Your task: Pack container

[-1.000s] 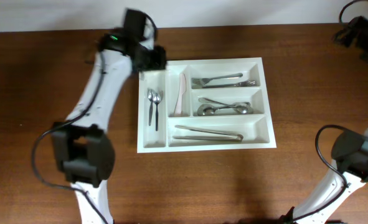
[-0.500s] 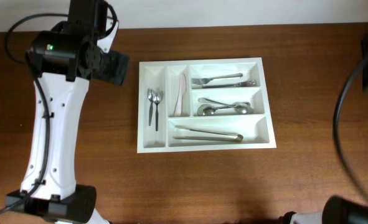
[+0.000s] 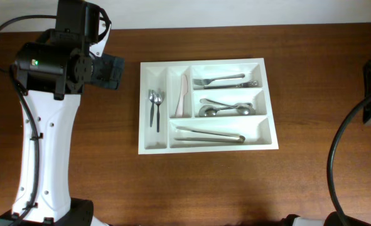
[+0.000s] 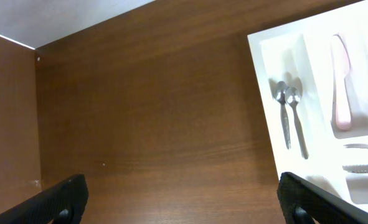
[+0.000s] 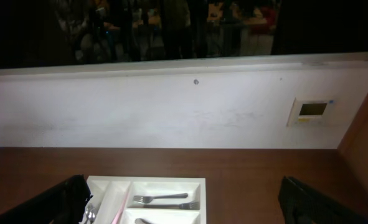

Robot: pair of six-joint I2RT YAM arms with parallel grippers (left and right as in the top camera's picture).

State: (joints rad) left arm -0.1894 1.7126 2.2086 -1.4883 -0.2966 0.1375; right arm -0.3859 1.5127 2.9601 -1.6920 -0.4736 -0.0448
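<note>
Brown wood table (image 3: pixel 235 188) bearing container (image 3: pixel 152 139), white wall (image 5: pixel 140 112) behind; left pincer (image 4: pixel 187 202), right pincer (image 5: pixel 190 199) gaping.

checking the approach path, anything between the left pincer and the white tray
Only bare table separates the left pincer and the tray, shown in the overhead and left wrist views.

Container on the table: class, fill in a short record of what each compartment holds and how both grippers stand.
container: white five-compartment tray on the wooden table
left upright compartment: two small spoons
second upright compartment: pale knife
top long compartment: forks
middle long compartment: large spoons
bottom long compartment: long silver utensils, type unclear
left gripper: open, empty, over bare table left of the tray
right gripper: open, empty, well away from the tray
</note>
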